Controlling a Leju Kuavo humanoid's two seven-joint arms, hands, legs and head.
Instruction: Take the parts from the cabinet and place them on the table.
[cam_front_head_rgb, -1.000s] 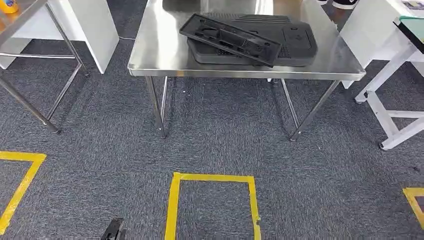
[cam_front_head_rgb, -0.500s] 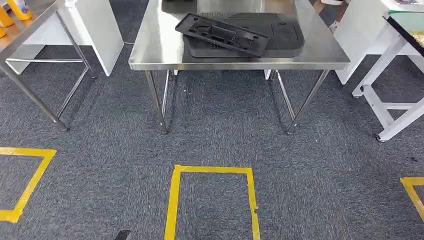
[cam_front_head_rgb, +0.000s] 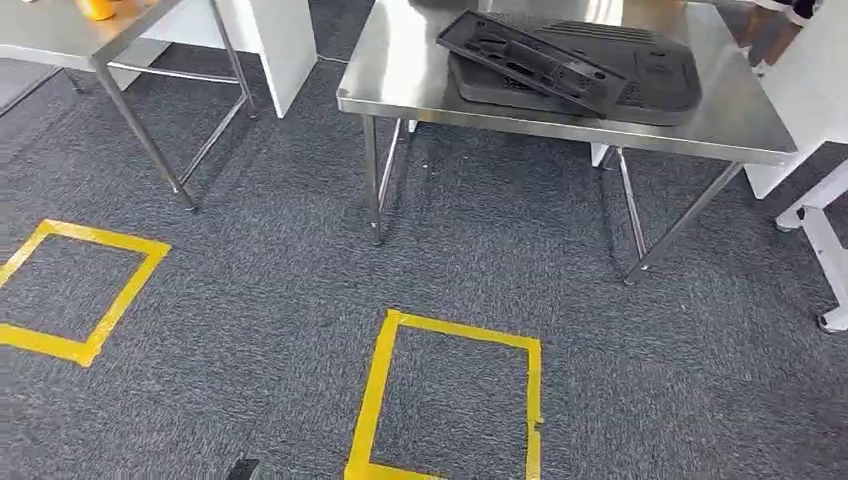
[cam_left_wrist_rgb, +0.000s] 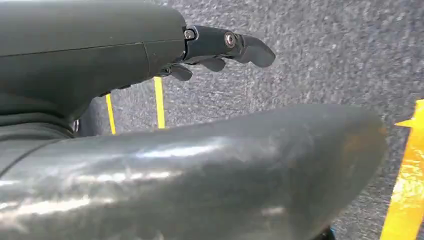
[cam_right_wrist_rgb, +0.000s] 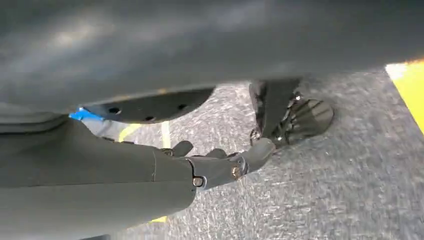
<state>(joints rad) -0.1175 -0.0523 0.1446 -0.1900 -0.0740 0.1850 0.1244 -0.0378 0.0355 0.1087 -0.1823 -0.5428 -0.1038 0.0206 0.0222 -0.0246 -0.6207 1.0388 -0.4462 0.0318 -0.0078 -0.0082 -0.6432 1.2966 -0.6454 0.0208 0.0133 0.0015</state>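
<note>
Two black plastic parts lie on the steel table ahead of me. A long, narrow tray-like part lies slanted on top of a broad flat part. My left hand hangs over the grey carpet with its fingers loosely stretched out and nothing in them. My right hand also hangs low over the carpet, its fingers apart and empty. Both hands are far from the table.
A second steel table with an orange object stands at the left, next to a white panel. A white frame stands at the right. Yellow tape squares mark the carpet.
The whole picture has shifted: my view has turned left and tilted, so the table with the parts now sits further right. The parts lie as before.
</note>
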